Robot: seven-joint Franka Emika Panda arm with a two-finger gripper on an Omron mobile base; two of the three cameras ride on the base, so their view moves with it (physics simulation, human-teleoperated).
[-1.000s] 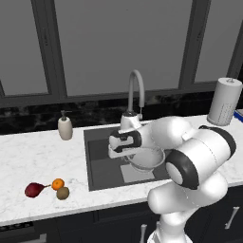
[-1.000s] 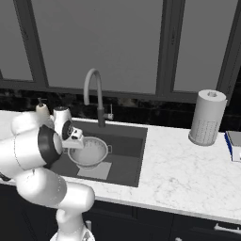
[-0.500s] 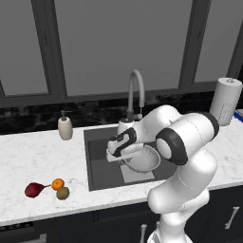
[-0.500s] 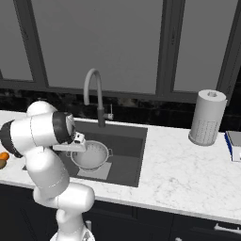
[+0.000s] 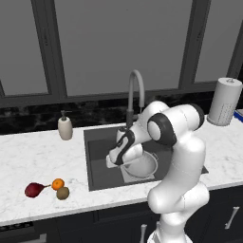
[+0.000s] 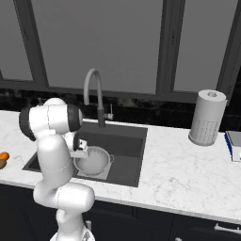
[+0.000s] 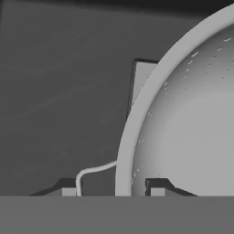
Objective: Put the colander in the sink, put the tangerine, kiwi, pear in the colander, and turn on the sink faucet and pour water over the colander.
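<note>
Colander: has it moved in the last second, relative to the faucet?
Yes. In the left base view the colander, with the claw on its rim, has dropped lower into the sink, away from the faucet.

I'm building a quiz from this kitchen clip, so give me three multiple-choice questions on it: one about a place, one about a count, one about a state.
1. Where is the colander?
A. in the sink
B. on the counter beside the soap
C. on the paper towel roll

2. How many fruits lie on the counter?
A. one
B. three
C. five

3. What is the gripper doing?
A. hanging open above the fruits
B. closed on the colander's rim
C. turning the faucet

Answers: 1 A, the bowl is down inside the basin. 2 B, pear, tangerine and kiwi. 3 B, one finger each side of the rim.
</note>
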